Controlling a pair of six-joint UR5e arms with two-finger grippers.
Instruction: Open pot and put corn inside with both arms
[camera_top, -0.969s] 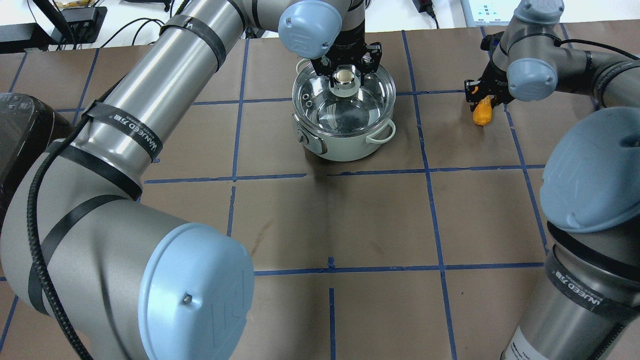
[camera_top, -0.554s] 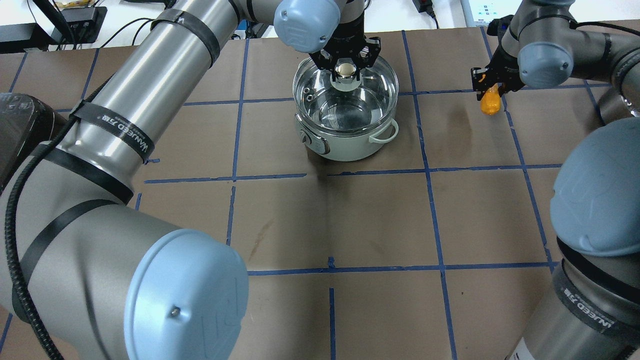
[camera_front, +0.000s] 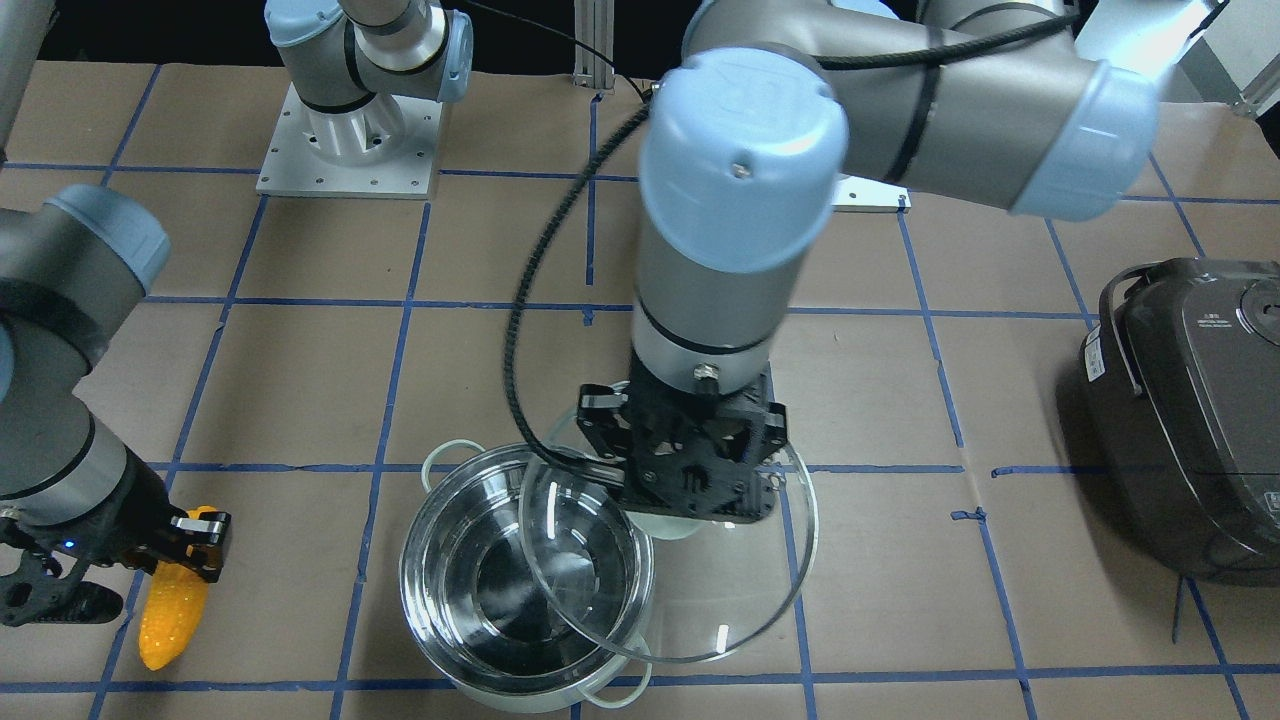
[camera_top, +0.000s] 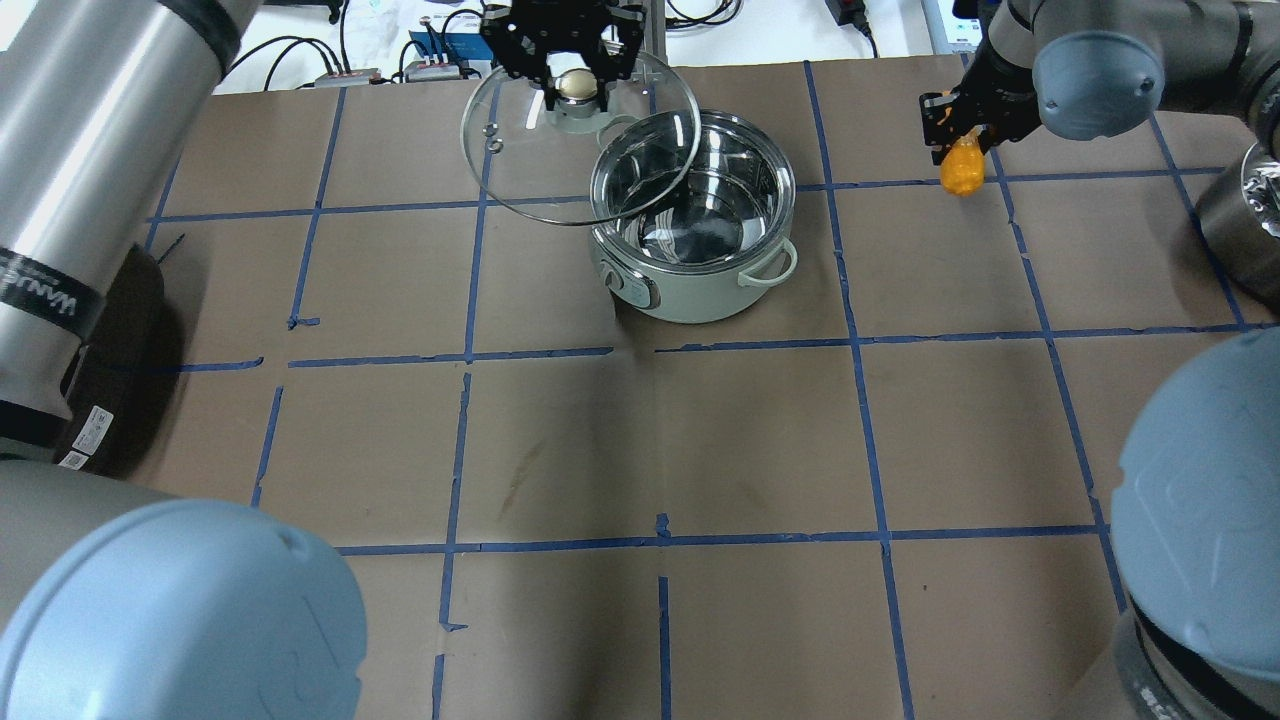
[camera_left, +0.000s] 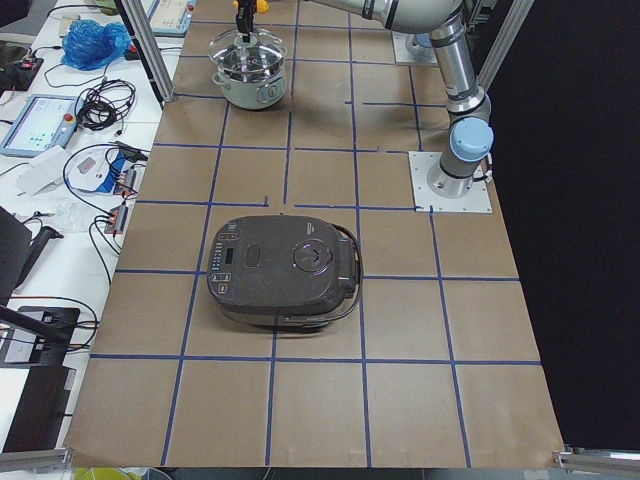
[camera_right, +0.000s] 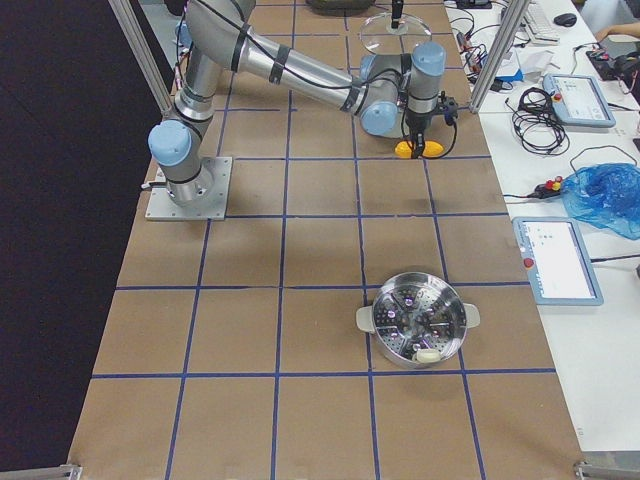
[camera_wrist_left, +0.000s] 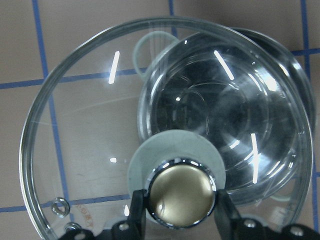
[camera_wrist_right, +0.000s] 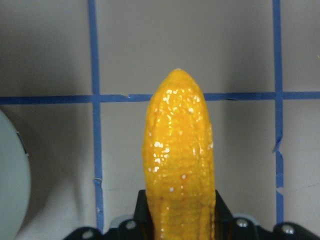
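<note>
A dark cooker (camera_front: 1190, 420) sits at the left end of the table (camera_top: 700, 450). Next, the left claw (camera_wrist_left: 180, 210) is pinched tight on the knob (camera_top: 574, 85) of the glass lid (camera_top: 520, 170) and holds it up in the air, left of the pot (camera_top: 690, 290) (its edge hangs over the pot's rim). The pot stands open on the table, its shiny inside showing. Well off to its right, the right claw (camera_wrist_right: 180, 220) squeezes the yellow corn (camera_wrist_right: 179, 150), tip down, above the table.
</note>
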